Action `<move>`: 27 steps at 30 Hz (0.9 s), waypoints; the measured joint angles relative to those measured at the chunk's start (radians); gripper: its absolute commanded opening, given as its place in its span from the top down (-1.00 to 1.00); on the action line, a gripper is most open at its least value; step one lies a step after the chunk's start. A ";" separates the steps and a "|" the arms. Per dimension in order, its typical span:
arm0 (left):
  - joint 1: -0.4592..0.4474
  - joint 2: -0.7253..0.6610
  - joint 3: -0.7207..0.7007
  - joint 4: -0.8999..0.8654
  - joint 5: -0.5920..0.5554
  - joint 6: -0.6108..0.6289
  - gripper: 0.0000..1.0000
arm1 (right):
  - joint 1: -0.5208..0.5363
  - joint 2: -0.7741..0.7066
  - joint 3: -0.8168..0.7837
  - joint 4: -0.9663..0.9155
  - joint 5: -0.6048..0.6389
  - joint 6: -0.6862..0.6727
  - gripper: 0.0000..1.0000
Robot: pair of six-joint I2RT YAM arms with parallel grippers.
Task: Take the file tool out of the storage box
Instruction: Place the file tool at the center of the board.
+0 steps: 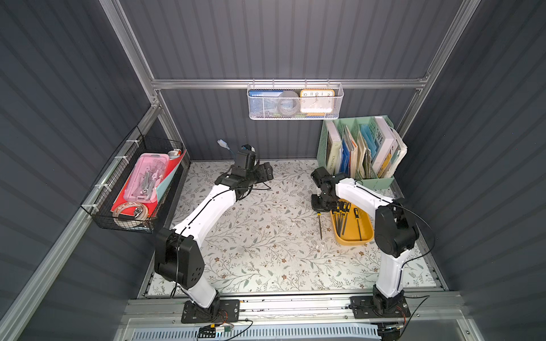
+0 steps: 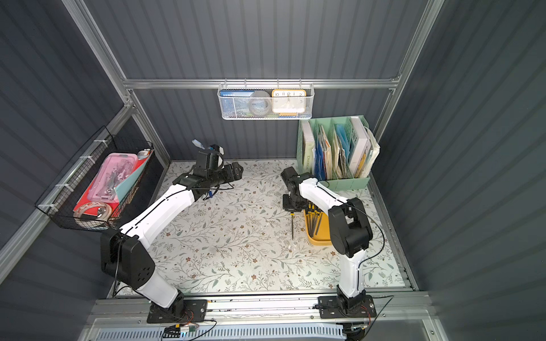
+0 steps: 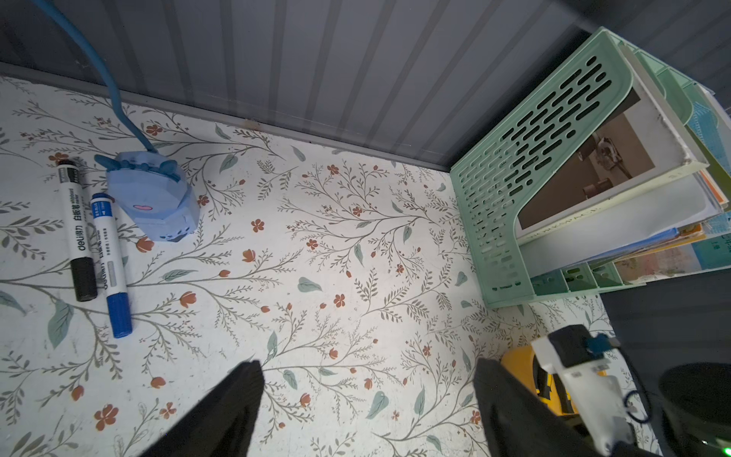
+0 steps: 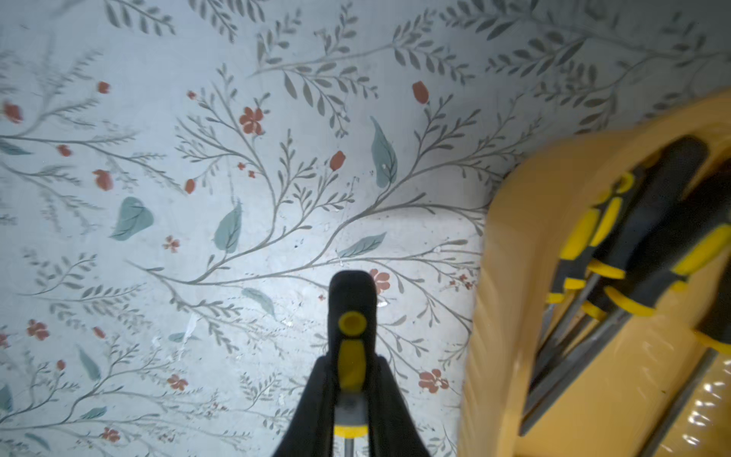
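Right wrist view has the right jaws pinching the file tool (image 4: 350, 308) by its handle at lower centre, outside the storage box (image 4: 510, 253) at frame right, over the worktop (image 4: 197, 277), where so narrow a hold could let it swivel or drop; left jaws stand spread, empty.

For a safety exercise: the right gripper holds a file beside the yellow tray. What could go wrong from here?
1. The right gripper pinches only a narrow part of the file tool; it could pivot or slip.
2. It is close beside the storage box; a sideways swing could knock it.
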 measured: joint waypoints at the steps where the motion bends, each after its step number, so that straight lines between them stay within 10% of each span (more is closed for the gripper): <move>1: 0.000 0.000 0.000 -0.002 0.000 0.000 -0.78 | 0.001 0.016 0.002 -0.001 0.003 0.001 0.97; 27: 0.000 0.000 0.000 -0.030 -0.007 -0.002 -0.79 | 0.011 0.054 0.051 0.018 0.073 0.002 0.25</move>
